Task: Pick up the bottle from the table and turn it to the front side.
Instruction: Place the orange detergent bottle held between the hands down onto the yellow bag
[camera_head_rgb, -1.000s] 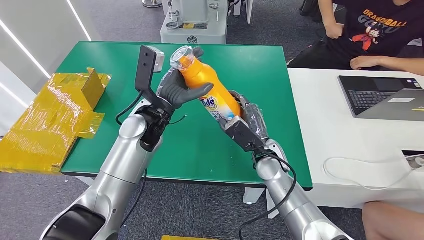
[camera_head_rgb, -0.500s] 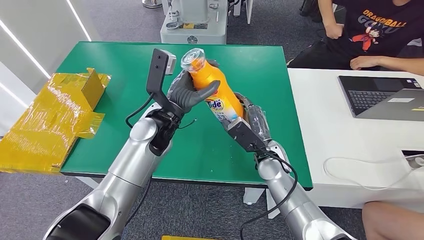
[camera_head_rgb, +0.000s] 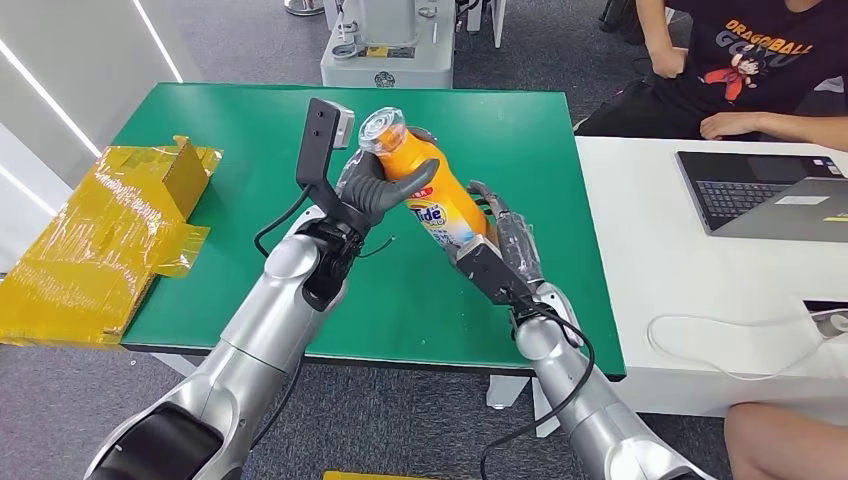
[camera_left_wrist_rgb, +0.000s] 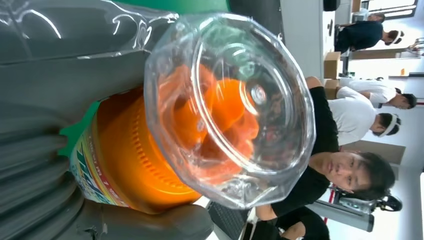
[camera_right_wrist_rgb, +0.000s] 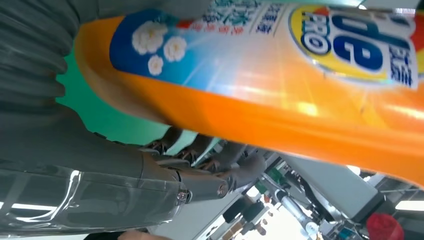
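An orange Tide bottle (camera_head_rgb: 432, 190) with a clear cap (camera_head_rgb: 384, 127) hangs tilted above the green table (camera_head_rgb: 230, 120), cap toward the far left. My left hand (camera_head_rgb: 376, 186) grips it around the shoulder just under the cap. My right hand (camera_head_rgb: 492, 240) is letting go of its base on the right. In the left wrist view the clear cap (camera_left_wrist_rgb: 230, 110) looms close over the orange shoulder (camera_left_wrist_rgb: 130, 165). In the right wrist view the labelled side of the bottle (camera_right_wrist_rgb: 280, 85) lies across the palm, with the dark fingers (camera_right_wrist_rgb: 200, 170) stretched along its edge.
A crumpled yellow taped box (camera_head_rgb: 110, 230) lies at the table's left edge. On the right stands a white table (camera_head_rgb: 650, 250) with a laptop (camera_head_rgb: 770, 190) and a cable (camera_head_rgb: 700, 335). A person (camera_head_rgb: 740, 60) sits behind it. A grey machine base (camera_head_rgb: 385, 50) stands beyond the green table.
Both hands have carried the bottle a little to the right. Since half a second ago it has barely shifted.
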